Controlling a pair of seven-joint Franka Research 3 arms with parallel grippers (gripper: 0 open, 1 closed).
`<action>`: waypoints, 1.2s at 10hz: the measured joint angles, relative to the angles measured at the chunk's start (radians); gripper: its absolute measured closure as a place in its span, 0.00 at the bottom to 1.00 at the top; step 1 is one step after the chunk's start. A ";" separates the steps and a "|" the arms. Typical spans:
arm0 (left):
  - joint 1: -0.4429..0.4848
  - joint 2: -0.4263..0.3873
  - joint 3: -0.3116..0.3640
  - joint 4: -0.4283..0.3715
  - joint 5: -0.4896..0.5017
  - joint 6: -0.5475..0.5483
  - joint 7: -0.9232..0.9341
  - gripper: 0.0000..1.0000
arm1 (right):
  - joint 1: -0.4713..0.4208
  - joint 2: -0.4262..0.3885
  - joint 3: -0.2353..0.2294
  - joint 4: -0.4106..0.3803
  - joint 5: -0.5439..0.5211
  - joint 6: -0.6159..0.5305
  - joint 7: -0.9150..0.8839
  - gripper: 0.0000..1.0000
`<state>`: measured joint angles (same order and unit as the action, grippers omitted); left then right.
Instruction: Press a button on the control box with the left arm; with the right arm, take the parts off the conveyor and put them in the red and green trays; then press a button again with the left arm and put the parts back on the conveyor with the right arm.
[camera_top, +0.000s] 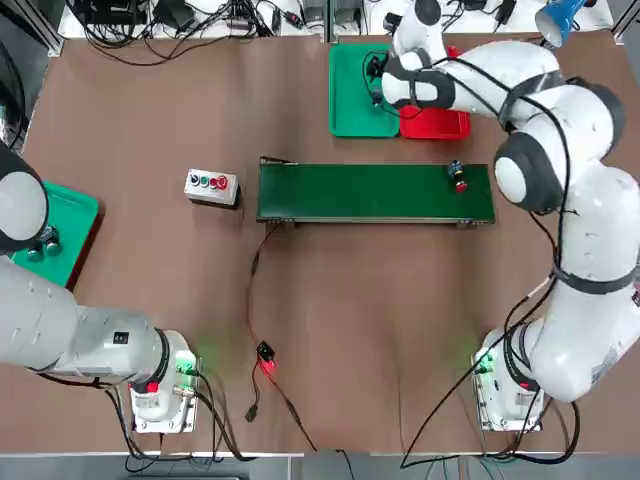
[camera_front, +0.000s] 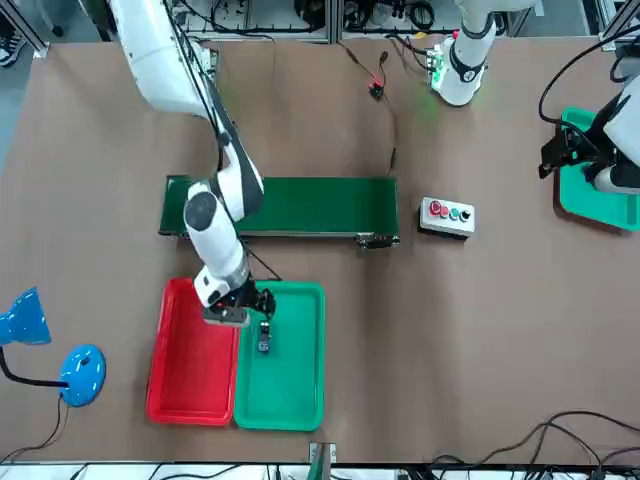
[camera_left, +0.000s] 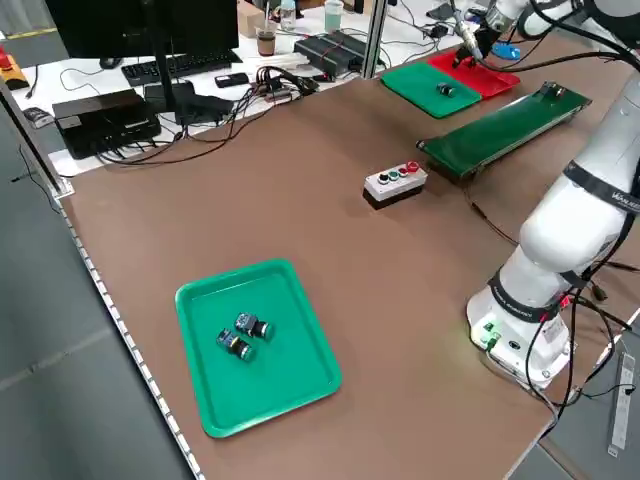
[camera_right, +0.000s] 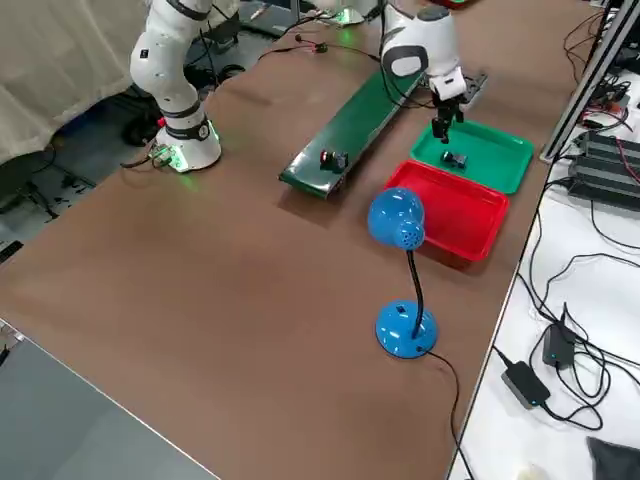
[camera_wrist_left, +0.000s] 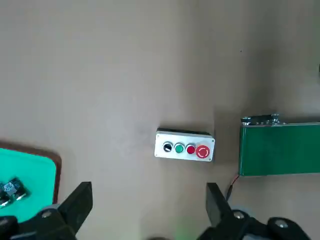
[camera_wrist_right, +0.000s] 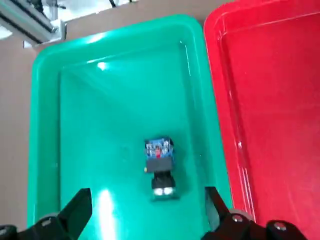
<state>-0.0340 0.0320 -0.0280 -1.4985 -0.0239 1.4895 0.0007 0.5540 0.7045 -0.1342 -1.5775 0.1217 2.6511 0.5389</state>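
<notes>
Right wrist view: right gripper (camera_wrist_right: 145, 227), fingers spread and empty, above the green tray (camera_wrist_right: 45, 125).
A blue part (camera_wrist_right: 160, 167) lies inside, seemingly on its side.

blue part (camera_wrist_right: 159, 167) in green tray (camera_wrist_right: 115, 75), another (red-capped) (camera_top: 458, 178) on conveyor (camera_top: 370, 192)

I can't read any text, label or number from here; the control box (camera_wrist_left: 184, 149) shows only coloured buttons, no legible markings.
</notes>
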 joint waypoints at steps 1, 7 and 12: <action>0.000 0.000 0.000 0.000 0.000 0.000 0.000 0.00 | -0.004 0.033 -0.002 0.036 0.000 -0.001 0.004 0.00; -0.001 0.000 -0.001 0.000 0.000 0.000 0.000 0.00 | 0.001 0.167 -0.001 0.134 0.000 0.055 0.042 0.00; -0.001 0.001 -0.001 0.000 0.000 0.000 0.000 0.00 | 0.015 0.204 0.000 0.134 -0.015 0.108 0.043 0.03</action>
<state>-0.0346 0.0327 -0.0287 -1.4985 -0.0239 1.4895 0.0007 0.5690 0.9083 -0.1345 -1.4437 0.1071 2.7594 0.5816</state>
